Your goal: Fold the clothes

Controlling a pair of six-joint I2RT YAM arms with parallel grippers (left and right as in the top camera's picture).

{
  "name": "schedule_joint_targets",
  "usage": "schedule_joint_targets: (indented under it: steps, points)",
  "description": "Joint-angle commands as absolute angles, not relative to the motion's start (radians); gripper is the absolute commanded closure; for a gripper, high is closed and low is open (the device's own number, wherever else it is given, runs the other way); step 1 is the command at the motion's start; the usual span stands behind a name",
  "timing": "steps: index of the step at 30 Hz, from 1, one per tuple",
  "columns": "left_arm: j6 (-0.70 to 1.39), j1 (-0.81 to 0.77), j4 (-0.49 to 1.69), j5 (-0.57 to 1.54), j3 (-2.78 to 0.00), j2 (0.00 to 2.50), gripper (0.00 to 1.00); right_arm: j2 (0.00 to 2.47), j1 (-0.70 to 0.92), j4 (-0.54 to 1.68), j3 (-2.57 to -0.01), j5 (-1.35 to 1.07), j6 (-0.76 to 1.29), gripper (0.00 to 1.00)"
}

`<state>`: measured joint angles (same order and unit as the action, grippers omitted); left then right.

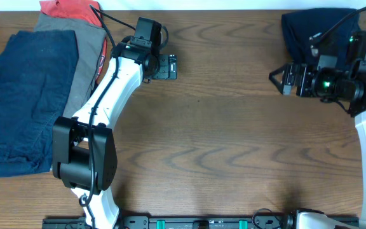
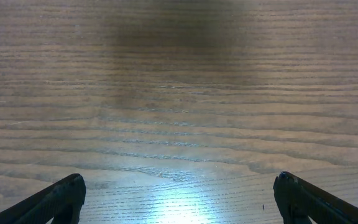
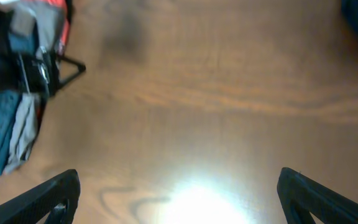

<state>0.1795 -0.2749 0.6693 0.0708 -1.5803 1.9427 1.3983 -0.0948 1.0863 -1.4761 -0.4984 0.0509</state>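
Clothes: a folded stack (image 1: pixel 30 95) lies to the left of the left gripper (image 1: pixel 168 67). We judge the navy garment (image 1: pixel 304 32), heaped just behind the right gripper (image 1: pixel 277 79), not yet folded. Both grippers' jaws stand apart, empty.

No text, label, brand, number or sign can be read on the clothes, the arms or the table.

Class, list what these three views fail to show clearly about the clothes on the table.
Navy garment: overhead, the right arm covers part.
Red garment: overhead, cut by the top edge.
Grey garment: overhead, partly under the blue garment and the left arm.
Pile: right wrist view, blurred; its layers cannot be told apart.
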Motion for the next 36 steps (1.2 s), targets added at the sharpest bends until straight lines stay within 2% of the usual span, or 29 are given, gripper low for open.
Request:
schedule_joint_targets:
  steps: [1, 5, 11, 14, 27, 32, 36]
  points:
    - [0.18, -0.27, 0.669, 0.059, -1.571, 1.942, 0.02, 1.395, -0.084, 1.123, -1.477, -0.465, 0.036, 0.01]
    - [0.18, -0.27, 0.669, 0.059, -1.571, 1.942, 0.02, 1.398, -0.077, 1.097, -1.477, -0.424, 0.025, 0.01]
    - [0.18, -0.27, 0.669, 0.059, -1.571, 1.942, 0.02, 1.396, -0.076, 1.02, -1.465, -0.418, -0.207, 0.01]
    - [0.18, -0.27, 0.669, 0.059, -1.571, 1.942, 0.02, 1.338, -0.068, 0.955, -1.406, -0.418, -0.241, 0.01]
    - [0.18, -0.27, 0.669, 0.059, -1.571, 1.942, 0.02, 0.72, -0.059, 0.36, -0.637, -0.407, -0.141, 0.01]
    - [0.18, -0.27, 0.669, 0.059, -1.571, 1.942, 0.02, 0.496, -0.059, 0.25, -0.41, -0.316, 0.033, 0.01]
    - [0.18, -0.27, 0.669, 0.059, -1.571, 1.942, 0.02, 0.358, -0.058, 0.175, -0.268, -0.317, 0.009, 0.01]
